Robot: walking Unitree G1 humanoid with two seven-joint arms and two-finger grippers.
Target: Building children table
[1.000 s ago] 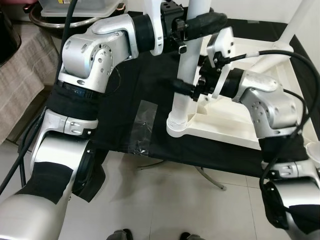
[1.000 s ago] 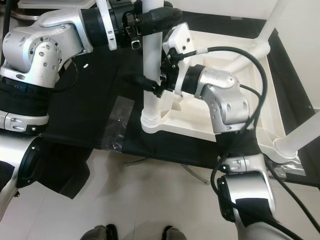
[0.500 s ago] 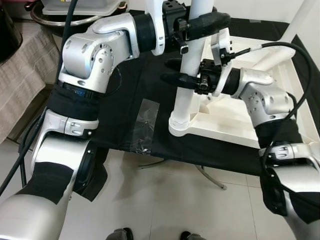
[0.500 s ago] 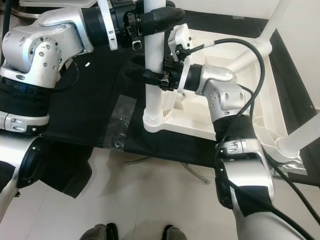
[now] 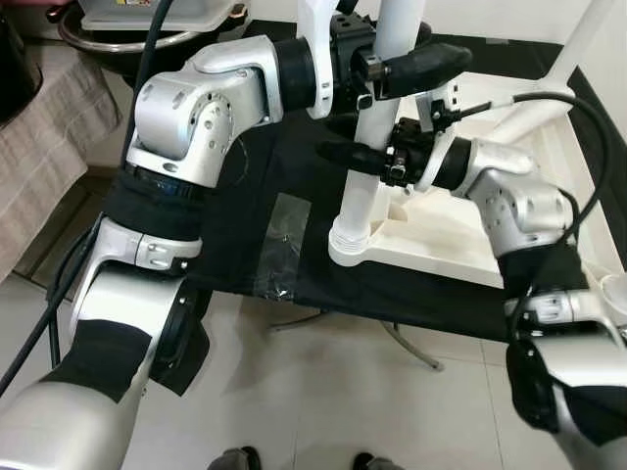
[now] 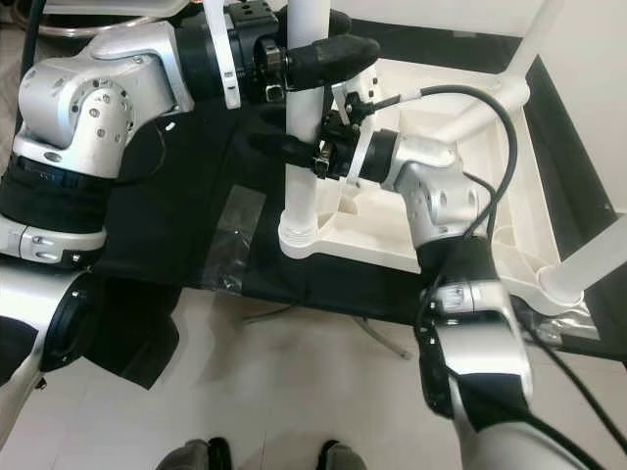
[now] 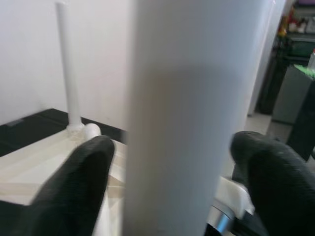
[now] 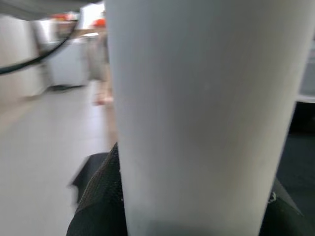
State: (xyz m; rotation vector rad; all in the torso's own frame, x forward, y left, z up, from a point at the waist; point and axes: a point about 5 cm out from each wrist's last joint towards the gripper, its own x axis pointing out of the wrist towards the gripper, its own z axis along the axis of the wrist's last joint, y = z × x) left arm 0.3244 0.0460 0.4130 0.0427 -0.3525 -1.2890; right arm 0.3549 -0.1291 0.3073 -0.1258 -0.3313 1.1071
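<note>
A white children's table lies upside down on a black cloth. One white leg stands upright in the socket at its near left corner. High on that leg, my left gripper is open around it, one thick black finger in front and one behind. Lower down, my right gripper is shut on the same leg, its fingers pointing left past it. In the left wrist view the leg stands between both fingers. The right wrist view has the leg very close.
Two more white legs stand on the table, one far right and one near right. A clear tape patch sits on the cloth. A metal bowl stands at the back left. Tiled floor lies below, with dark shoe tips.
My right gripper has turned and taken the leg between its fingers, lower down. My left gripper has shifted a little to the right, staying on the leg.
</note>
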